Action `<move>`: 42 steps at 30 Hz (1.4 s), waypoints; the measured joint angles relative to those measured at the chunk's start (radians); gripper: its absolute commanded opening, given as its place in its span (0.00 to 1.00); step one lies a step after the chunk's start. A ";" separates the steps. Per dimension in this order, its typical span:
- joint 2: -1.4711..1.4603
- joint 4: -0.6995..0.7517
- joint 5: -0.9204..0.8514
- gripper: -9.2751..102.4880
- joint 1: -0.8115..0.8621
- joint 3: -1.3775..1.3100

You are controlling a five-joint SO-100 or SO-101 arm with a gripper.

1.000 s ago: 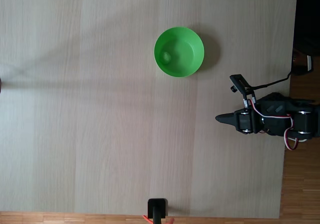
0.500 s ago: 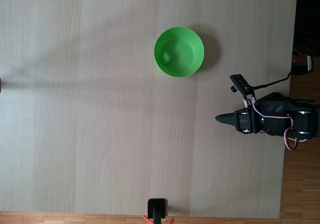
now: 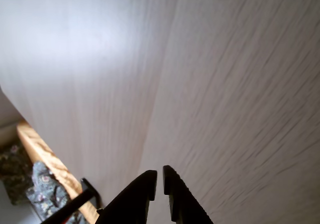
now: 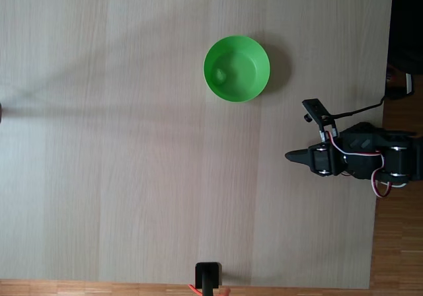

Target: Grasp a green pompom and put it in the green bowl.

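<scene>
the gripper (image 3: 159, 176) is pressed together and holds nothing; it points over the bare wooden table (image 3: 210, 74) in the wrist view. in the fixed view the green pompom (image 4: 220, 75) lies inside the green bowl (image 4: 254, 50), left of centre. the arm (image 4: 357, 158) sits folded at the table's right edge, well apart from the bowl.

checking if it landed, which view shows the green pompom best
The fixed view: it looks down into the green bowl, where the green pompom sits as a faint lump left of centre. The wrist view gives bare table and the gripper.
</scene>
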 measured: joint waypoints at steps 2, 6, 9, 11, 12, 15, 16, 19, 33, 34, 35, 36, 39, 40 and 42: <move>0.000 0.000 0.000 0.08 0.000 0.000; 0.000 0.000 0.000 0.08 0.000 0.006; 0.000 0.000 0.000 0.08 0.000 0.044; 0.000 0.000 0.000 0.08 0.000 0.069; 0.000 0.000 0.000 0.08 0.000 0.071; 0.000 0.000 0.000 0.08 0.000 0.071; 0.000 0.000 0.000 0.08 0.000 0.071; 0.000 0.000 0.000 0.08 0.000 0.071; 0.000 0.000 0.000 0.08 0.000 0.071; 0.000 0.000 0.000 0.08 0.000 0.071; 0.000 0.000 0.000 0.08 0.000 0.071; 0.000 0.000 0.000 0.08 0.000 0.071; 0.000 0.000 0.000 0.08 0.000 0.071; 0.000 0.000 0.000 0.08 0.000 0.071; 0.000 0.000 0.000 0.08 0.000 0.071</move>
